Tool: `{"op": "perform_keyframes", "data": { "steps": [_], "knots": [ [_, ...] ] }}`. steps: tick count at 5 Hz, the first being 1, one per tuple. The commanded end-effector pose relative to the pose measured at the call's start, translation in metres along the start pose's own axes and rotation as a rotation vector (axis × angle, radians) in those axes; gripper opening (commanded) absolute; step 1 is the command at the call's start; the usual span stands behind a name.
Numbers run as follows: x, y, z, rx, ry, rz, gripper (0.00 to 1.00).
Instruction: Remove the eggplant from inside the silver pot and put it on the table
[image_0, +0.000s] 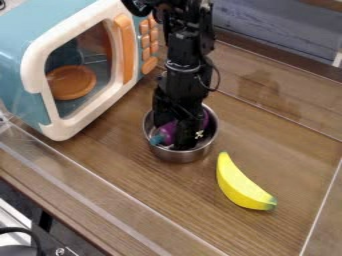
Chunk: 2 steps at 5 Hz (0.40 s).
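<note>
The silver pot (181, 150) stands on the brown table (120, 190) just in front of the toy microwave. My black gripper (181, 130) points straight down into the pot, its jaws open and spread across the inside. The purple eggplant (166, 133) lies in the pot between the fingers, only partly visible behind them. I cannot tell whether the fingers touch it.
A teal and cream toy microwave (74, 60) with its door closed holds an orange bowl (70, 82) at the left. A yellow banana (242, 183) lies to the right front of the pot. A clear plastic rim (80, 205) edges the table.
</note>
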<state>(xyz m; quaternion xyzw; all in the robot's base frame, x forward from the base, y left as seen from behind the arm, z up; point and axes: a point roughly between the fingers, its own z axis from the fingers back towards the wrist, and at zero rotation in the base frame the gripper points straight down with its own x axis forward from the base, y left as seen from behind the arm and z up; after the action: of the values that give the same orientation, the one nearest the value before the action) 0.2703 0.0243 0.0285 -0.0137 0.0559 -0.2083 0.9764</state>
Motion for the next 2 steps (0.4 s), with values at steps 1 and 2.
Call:
{"op": "perform_keyframes", "data": {
  "steps": [1, 2],
  "knots": [
    [0.0055, 0.0075, 0.0125, 0.018, -0.042, 0.015, 0.0],
    [0.0053, 0.0075, 0.0158, 0.014, -0.045, 0.023, 0.0]
  ]
}}
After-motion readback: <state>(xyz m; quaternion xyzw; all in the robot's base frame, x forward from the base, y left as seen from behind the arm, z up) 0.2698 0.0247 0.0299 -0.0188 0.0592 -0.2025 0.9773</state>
